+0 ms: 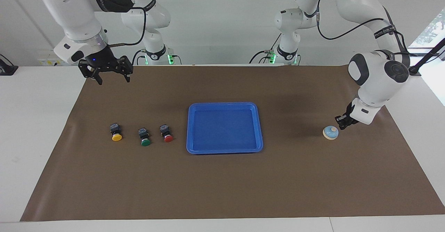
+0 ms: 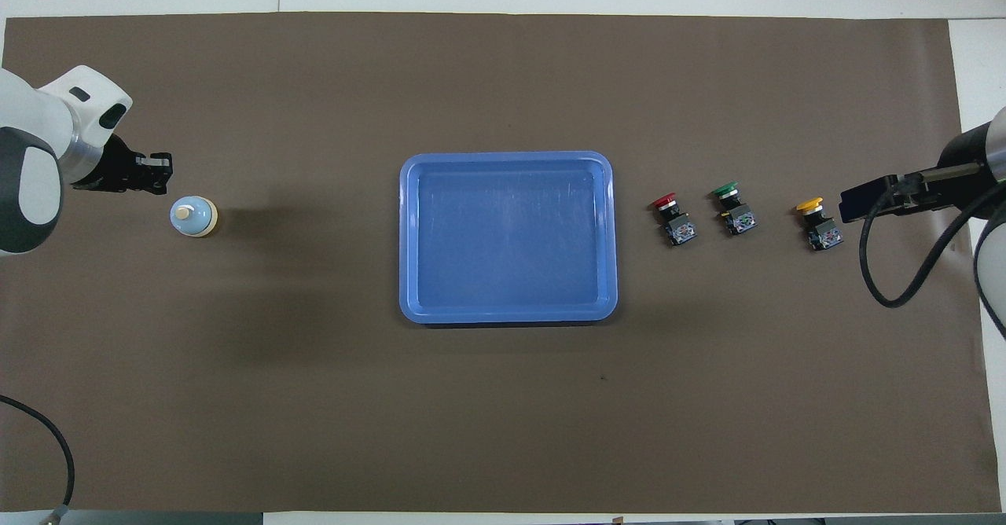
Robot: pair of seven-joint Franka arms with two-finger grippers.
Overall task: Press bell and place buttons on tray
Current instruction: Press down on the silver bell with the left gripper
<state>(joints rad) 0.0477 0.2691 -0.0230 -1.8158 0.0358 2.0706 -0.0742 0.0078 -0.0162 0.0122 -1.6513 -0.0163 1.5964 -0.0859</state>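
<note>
The bell [image 1: 330, 132] sits on the brown mat [image 1: 222, 183] toward the left arm's end of the table, a small glossy dome with a light blue top, a cream knob [image 1: 334, 129] at its crown and a cream base rim. The left gripper [image 1: 341, 122] hangs just beside it and slightly above, fingers clenched together into a blunt tip, holding nothing; from that tip the knob lies a little down and toward the tray, so my reading is that the press turns on closing that small sideways offset before coming straight down (a round dome has no long axis, so wrist turn hardly matters). This arm is by far the nearer one to the bell. The tray [image 1: 259, 127], shallow smooth blue plastic with rounded corners and a raised rim, lies mid-table with nothing in it. Toward the right arm's end stand the three buttons in a row, red [image 1: 167, 133], green [image 1: 144, 137] and yellow [image 1: 116, 133], each a blocky black body with a round cap, all apart from the tray. The right gripper [image 1: 111, 76] waits with fingers spread wide over the mat's right end.
</note>
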